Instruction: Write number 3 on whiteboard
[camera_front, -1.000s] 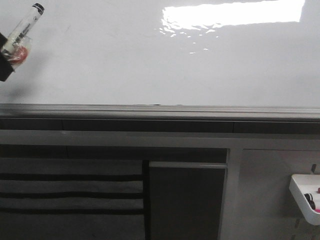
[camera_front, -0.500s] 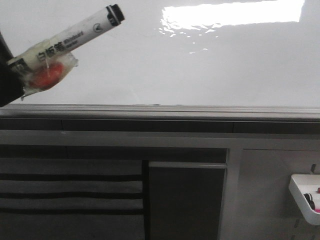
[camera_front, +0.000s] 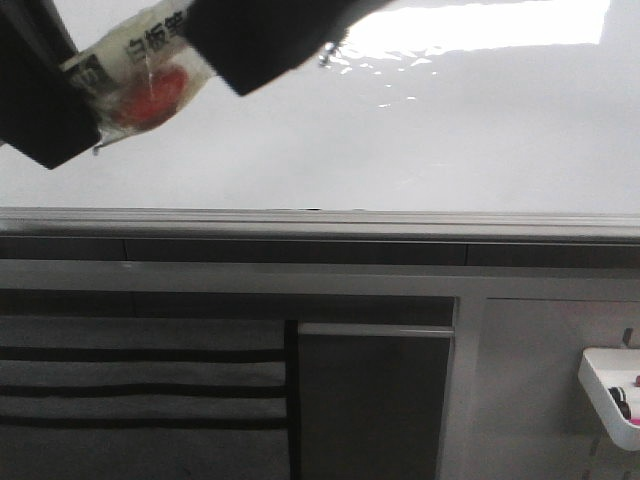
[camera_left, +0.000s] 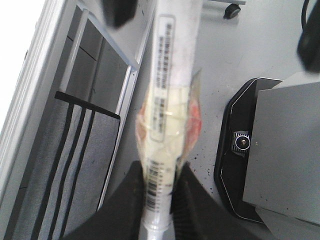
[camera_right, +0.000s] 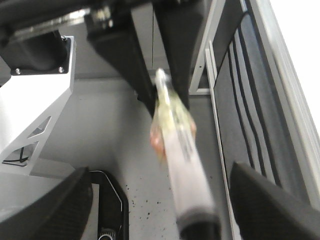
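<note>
Front view: glossy, unmarked whiteboard (camera_front: 400, 130)

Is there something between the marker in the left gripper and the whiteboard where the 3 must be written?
No object lies on the whiteboard. But the open right gripper surrounds the far end of the marker held by the left gripper, and a dark cap seems to cover it.

Bright glare streaks the whiteboard (camera_front: 400, 130); both wrist views are motion-blurred.
</note>
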